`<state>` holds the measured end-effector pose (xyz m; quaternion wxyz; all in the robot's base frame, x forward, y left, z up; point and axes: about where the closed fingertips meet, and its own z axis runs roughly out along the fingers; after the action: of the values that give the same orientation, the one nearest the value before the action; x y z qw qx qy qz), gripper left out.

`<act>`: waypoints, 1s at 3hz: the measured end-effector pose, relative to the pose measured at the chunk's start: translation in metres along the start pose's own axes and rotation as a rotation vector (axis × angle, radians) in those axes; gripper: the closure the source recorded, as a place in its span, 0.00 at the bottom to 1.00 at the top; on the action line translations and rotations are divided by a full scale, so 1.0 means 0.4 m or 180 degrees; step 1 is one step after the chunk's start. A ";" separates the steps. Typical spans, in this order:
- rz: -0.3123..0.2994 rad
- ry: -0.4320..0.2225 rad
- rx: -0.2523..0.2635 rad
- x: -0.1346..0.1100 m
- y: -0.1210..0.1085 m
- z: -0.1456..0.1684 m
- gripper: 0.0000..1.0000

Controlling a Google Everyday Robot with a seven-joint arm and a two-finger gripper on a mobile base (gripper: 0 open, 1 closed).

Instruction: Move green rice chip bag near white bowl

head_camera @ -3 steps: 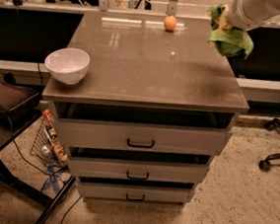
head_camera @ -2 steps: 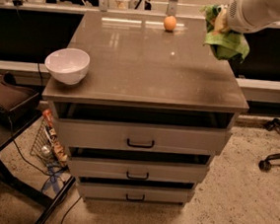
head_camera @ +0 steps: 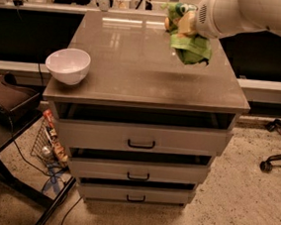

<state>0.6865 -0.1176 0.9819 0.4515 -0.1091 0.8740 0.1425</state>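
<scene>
The gripper [head_camera: 182, 25] hangs over the back right part of the cabinet top [head_camera: 135, 64], at the end of the white arm [head_camera: 249, 15] that reaches in from the upper right. It is closed on the green rice chip bag [head_camera: 191, 48], which droops crumpled below it and looks to be held clear of the surface, with a faint shadow beneath. How the claw grips the top of the bag is hard to make out, since the bag covers most of it.

The white bowl [head_camera: 68, 65] stands upright at the front left corner of the same top, well apart from the bag. Under the top are three drawers [head_camera: 140, 139], each slightly open. A wire basket [head_camera: 48, 143] sits on the floor by the cabinet's left side, and a chair base [head_camera: 278, 157] shows at the right edge.
</scene>
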 end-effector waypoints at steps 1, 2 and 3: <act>-0.0176 0.0022 -0.0249 0.012 0.106 0.061 1.00; -0.0352 -0.0075 -0.0308 0.024 0.217 0.090 1.00; -0.0510 -0.0126 -0.0286 0.073 0.325 0.133 1.00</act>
<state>0.6686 0.0209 0.9483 0.4733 -0.1959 0.8462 0.1471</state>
